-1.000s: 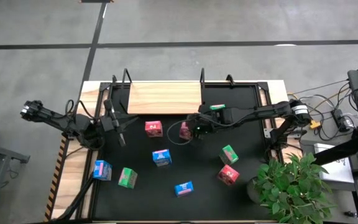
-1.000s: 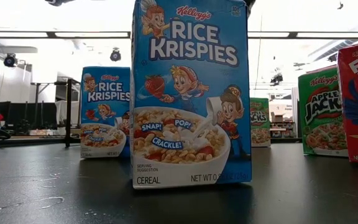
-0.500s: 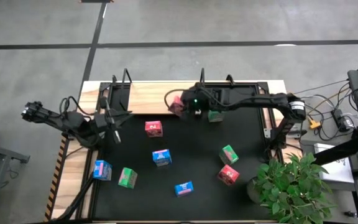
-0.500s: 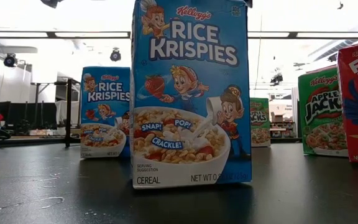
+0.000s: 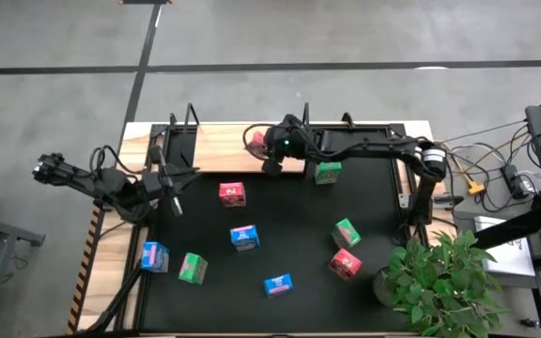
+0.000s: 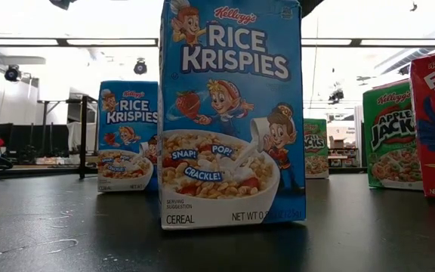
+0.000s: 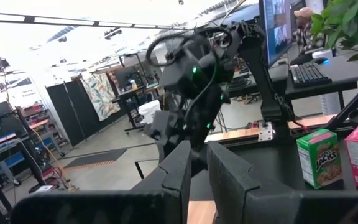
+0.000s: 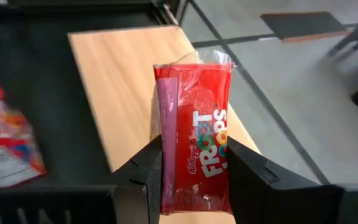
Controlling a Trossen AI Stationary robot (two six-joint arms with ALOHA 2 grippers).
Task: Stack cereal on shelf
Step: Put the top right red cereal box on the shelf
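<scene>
the right gripper [image 8: 194, 165] is holding a red cereal box [image 8: 194, 137] with its fingers [image 8: 145, 171] closed on the two broad faces, and it is hanging over the shelf [image 5: 228, 148], toward the board's three o'clock end. the shelf is lying at twelve o'clock on the black surface [image 5: 374, 197]. the box looks light and stiff, a thin card shell under shiny wrap, so it is likely slippery and would dent under a hard squeeze; gripping flat across opposite faces near the middle seems the safest hold. a green box [image 5: 327, 172] is sitting just beside the shelf at its four o'clock corner. other boxes are scattered over the surface: a red one [image 5: 232, 192] near the centre, a blue one [image 5: 244, 237] below it, and more toward six and eight o'clock. the left gripper [image 7: 194, 180] is waiting at nine o'clock, its fingers nearly closed on nothing.
</scene>
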